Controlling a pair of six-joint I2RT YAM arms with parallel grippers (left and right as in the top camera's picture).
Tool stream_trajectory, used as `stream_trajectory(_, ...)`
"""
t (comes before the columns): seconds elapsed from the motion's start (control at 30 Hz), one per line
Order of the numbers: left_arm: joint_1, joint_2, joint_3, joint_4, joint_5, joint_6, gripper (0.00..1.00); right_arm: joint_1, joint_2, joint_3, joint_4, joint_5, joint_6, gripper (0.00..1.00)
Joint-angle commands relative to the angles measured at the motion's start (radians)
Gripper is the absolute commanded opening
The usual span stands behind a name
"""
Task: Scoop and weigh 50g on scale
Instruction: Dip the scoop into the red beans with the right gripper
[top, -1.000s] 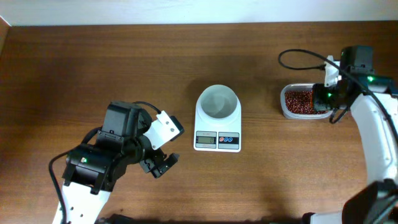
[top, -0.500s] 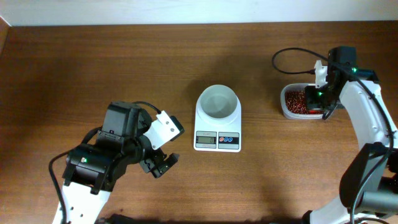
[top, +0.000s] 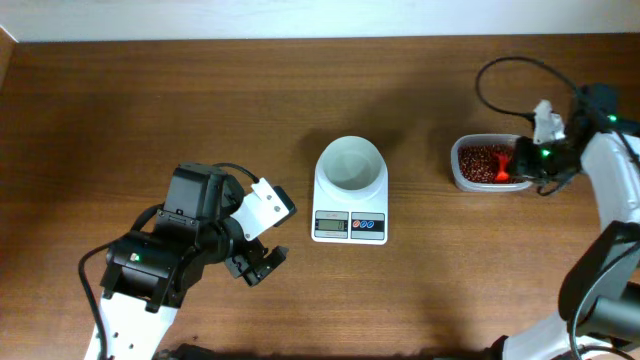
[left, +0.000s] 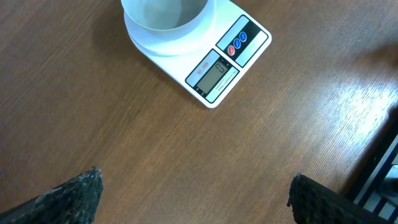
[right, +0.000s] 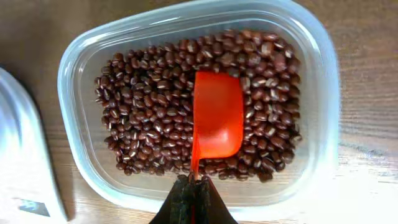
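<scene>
The white scale (top: 350, 222) stands mid-table with its round bowl (top: 350, 163) empty; the left wrist view shows the scale (left: 214, 71) too. The red-brown beans (right: 149, 112) fill a clear tub (right: 324, 118) to the scale's right, and the beans (top: 482, 162) also show in the overhead view. My right gripper (right: 194, 185) is shut on the handle of a red scoop (right: 217, 118). The scoop lies on the beans with none showing on it. My left gripper (top: 258, 262) hangs open over bare wood, left of and nearer than the scale, holding nothing.
A black cable (top: 500, 70) loops behind the right arm. The tub (top: 458, 172) sits about a hand's width right of the scale. A pale wall strip (top: 300, 15) runs along the table's far edge.
The right arm has come down over the tub, and the red scoop now shows over the beans. The left arm has not moved.
</scene>
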Motion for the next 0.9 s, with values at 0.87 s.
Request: stream_trajectory(0.87, 0.006, -0.001, 0.006, 0.002, 0.018, 0.015, 0.99, -0.365, 0.02, -0.001, -0.122, -0.607, -0.058, 0.04)
